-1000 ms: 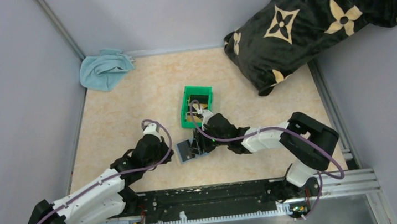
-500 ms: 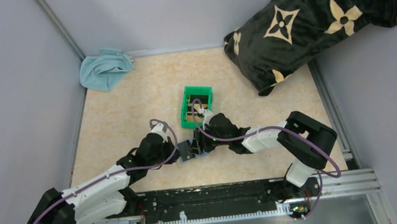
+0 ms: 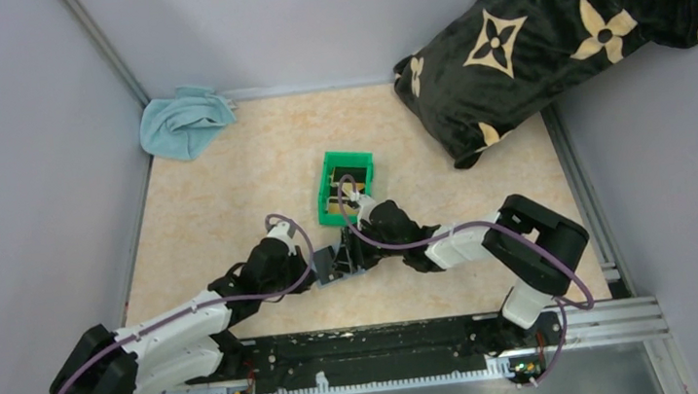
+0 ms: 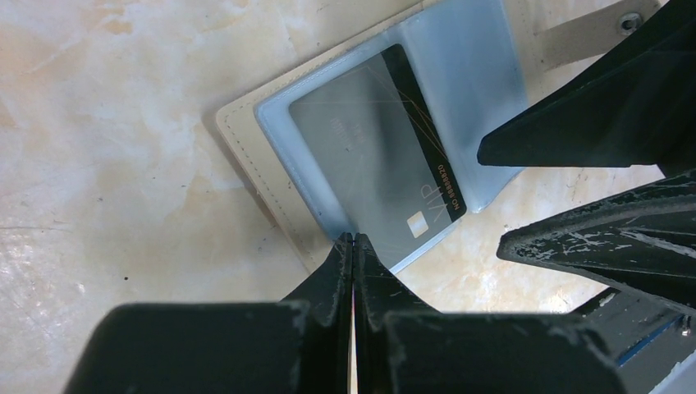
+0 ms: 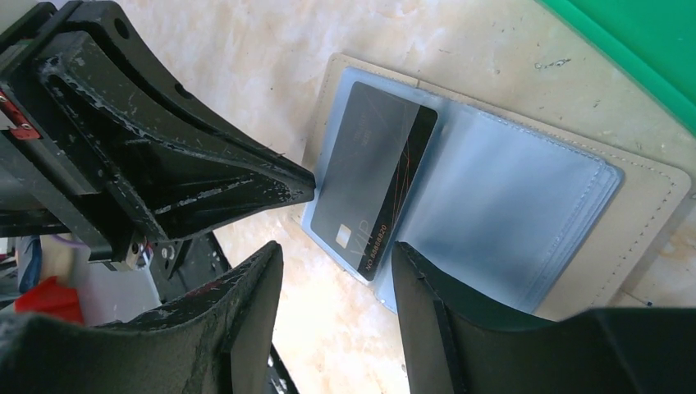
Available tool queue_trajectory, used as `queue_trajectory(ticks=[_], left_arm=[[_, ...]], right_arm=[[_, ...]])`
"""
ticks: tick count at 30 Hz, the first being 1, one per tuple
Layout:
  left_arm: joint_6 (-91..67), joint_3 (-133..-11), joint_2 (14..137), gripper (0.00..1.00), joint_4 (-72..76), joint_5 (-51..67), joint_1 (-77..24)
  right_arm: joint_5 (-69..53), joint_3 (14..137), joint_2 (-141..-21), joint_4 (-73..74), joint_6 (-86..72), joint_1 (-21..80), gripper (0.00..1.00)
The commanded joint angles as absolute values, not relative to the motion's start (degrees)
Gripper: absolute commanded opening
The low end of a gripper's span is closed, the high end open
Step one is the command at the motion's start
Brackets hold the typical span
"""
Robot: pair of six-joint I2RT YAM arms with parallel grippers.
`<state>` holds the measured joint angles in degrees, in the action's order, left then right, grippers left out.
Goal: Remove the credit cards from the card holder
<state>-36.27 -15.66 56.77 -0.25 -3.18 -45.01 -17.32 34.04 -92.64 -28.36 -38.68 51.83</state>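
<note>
1. Card holder (image 3: 337, 262) lies open & flat on the table (image 3: 227, 190), lower centre of the top view, just below the green bin (image 3: 346, 186). Both arms meet over it.
2. Left wrist view: holder (image 4: 460, 66) fills the upper middle, tan border round blue-grey clear sleeves. One black credit card (image 4: 369, 156) sits in the front sleeve, "VIP" + a chip at its lower end.
3. Right wrist view: same holder (image 5: 525, 213) at centre-right, black card (image 5: 373, 180) in its left sleeve. The sleeves to the right look pale, can't tell what's in them.
4. Left gripper (image 3: 318, 264): jaws fully closed, tips pressed together w/ nothing between. In its own cam the gripper (image 4: 353, 246) touches the holder's lower edge, bottom centre. From the right wrist cam the point rests against the left edge of the sleeve.
5. Right gripper (image 3: 356, 250): jaws apart, gripping nothing. In its own view the gripper (image 5: 336, 254) hangs over the card's chip end, fingers (image 5: 246, 320) either side, not touching it as far as I can see.
6. Bin corner (image 5: 640, 41) shows upper right of the right wrist view. Something tan lies inside the bin in the top view, too small to name.
7. Blue towel (image 3: 183, 121) upper left, black flower-print cushion (image 3: 553, 34) upper right.
</note>
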Motion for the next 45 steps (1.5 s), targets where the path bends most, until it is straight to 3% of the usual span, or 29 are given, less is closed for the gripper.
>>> queue_trajectory(ticks=[1,16,19,31,45], left_arm=[[-35.8,-14.5,58.4,0.0,1.8,-2.7,-45.2],[-35.8,-13.6,61.9,0.0,4.1,-1.7,-45.2],[-35.6,-13.6,62.3,0.0,4.3,-1.8,-45.2],[-35.4,-14.5,64.3,0.0,4.8,-1.4,-45.2],[-35.6,-14.9,66.4,0.0,5.5,-1.8,-45.2]], right_arm=[[-18.4,33.9,-93.9,-32.8,-38.9,51.5,0.52],[-18.9,33.9,-98.5,-33.3,-37.7,51.5,0.52],[-20.4,33.7,-98.3,-35.5,-38.3,51.5,0.46],[-20.0,32.8,-96.9,-35.9,-38.4,51.3,0.02],[-18.6,29.6,-88.6,-30.6,-35.1,47.5,0.0]])
